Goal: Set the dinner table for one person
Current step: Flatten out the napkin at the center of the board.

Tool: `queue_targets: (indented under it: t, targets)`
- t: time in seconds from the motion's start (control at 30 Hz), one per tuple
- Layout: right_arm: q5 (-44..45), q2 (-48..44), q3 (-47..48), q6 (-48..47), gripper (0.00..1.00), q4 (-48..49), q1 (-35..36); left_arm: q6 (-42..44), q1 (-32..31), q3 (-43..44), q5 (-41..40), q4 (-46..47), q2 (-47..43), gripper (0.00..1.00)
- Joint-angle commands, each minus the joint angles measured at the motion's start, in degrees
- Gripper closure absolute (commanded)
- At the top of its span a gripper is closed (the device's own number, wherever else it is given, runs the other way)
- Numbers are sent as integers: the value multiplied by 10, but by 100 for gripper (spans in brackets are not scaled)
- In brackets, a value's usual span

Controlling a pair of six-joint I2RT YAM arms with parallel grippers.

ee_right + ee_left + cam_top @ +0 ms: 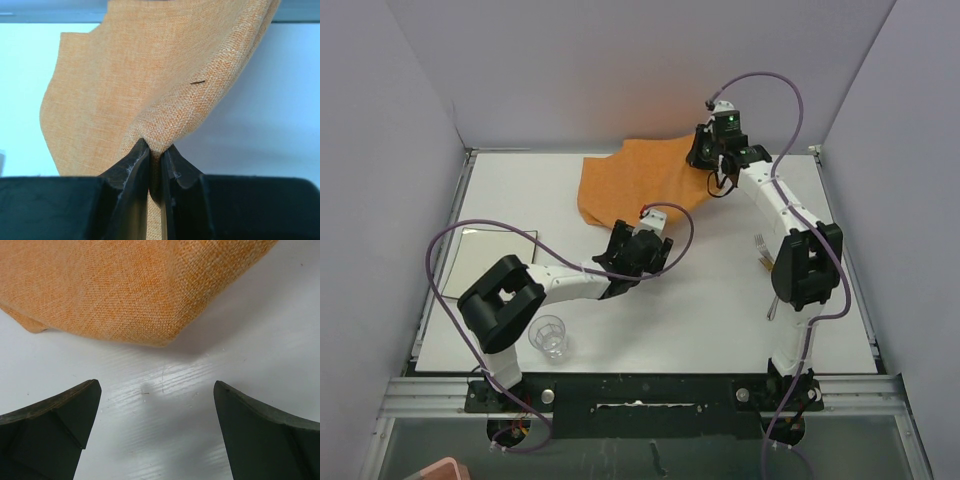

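The dinner table [720, 320] is a pale grey-white tabletop. An orange cloth placemat [635, 180] lies rumpled at its far middle. My right gripper [707, 152] is shut on the placemat's far right corner and holds it lifted; in the right wrist view the jaws [156, 150] pinch a fold of the cloth [125, 85]. My left gripper [638, 238] is open and empty, low over the table just in front of the placemat's near corner [130, 285]. In the left wrist view its fingertips [156, 410] stand wide apart over bare table [165, 440].
A square white plate [490, 262] lies at the left. A clear glass [550, 337] stands near the front left beside the left arm's base. A fork [760, 245] lies at the right, partly hidden by the right arm. Walls enclose the table.
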Motion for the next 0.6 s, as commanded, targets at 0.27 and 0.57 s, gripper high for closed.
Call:
queue_targets:
  t: [0.27,0.57]
  targets:
    - [-33,-74,77,45,100,44,-2,-42,1,12,-47,20,-42,2]
    - [-33,-85,38,44,100,40,25,11,2,14,-105,85,-40,2]
